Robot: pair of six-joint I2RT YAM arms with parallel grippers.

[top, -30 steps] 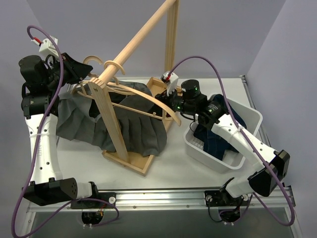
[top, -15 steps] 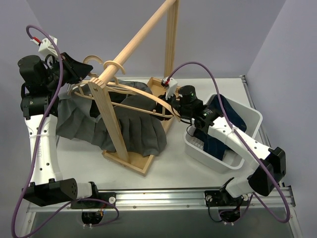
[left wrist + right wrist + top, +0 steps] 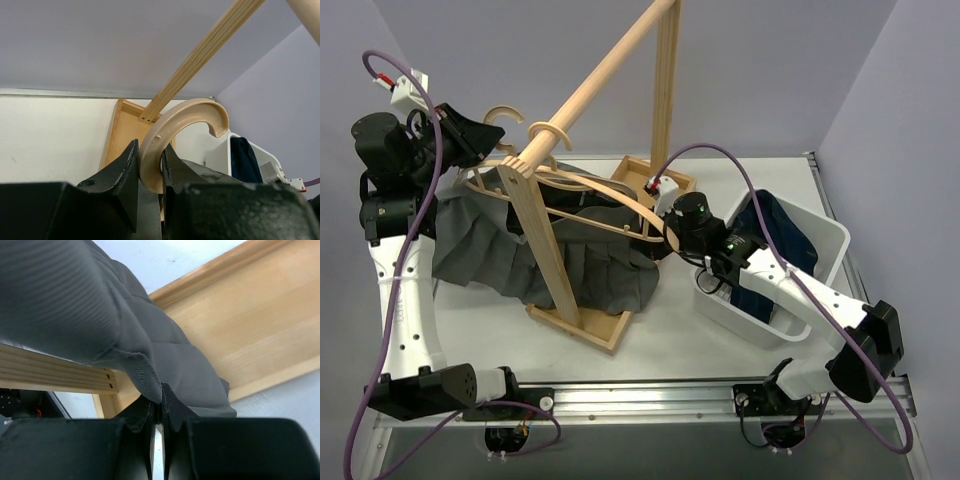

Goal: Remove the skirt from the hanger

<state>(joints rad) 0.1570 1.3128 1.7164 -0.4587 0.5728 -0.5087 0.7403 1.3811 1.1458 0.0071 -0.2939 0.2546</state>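
**A:** From above, where is the skirt (image 3: 595,272)?
**B:** It is draped on the wooden hanger (image 3: 610,195). Its grey pleats spill onto the white table (image 3: 710,345) and over the rack's base tray (image 3: 582,325). The rack's upright (image 3: 542,245) stands right in front of it, and the slanted pole (image 3: 595,80) crosses overhead.
**A:** And the arms?
**B:** The left gripper (image 3: 492,143) is up at the hanger's hook end. The right gripper (image 3: 658,228) is at the skirt's right edge, beside a white bin (image 3: 825,232) holding navy cloth (image 3: 772,215). Pale lilac walls stand all round.
**A:** The left wrist camera?
**B:** The left gripper (image 3: 149,160) is clamped on the beige hook (image 3: 185,112), with only the hook's thickness between the jaws. Behind it are a wooden slat (image 3: 210,45), a corner of the tray (image 3: 117,130) and the bin (image 3: 220,152).
**A:** The right wrist?
**B:** The right gripper (image 3: 156,402) is pinched tight, with a fold of skirt (image 3: 90,300) between its fingertips. The tray's wood (image 3: 250,325) lies behind. A layered wooden edge (image 3: 50,372) runs on the left, and I cannot tell which piece it is.
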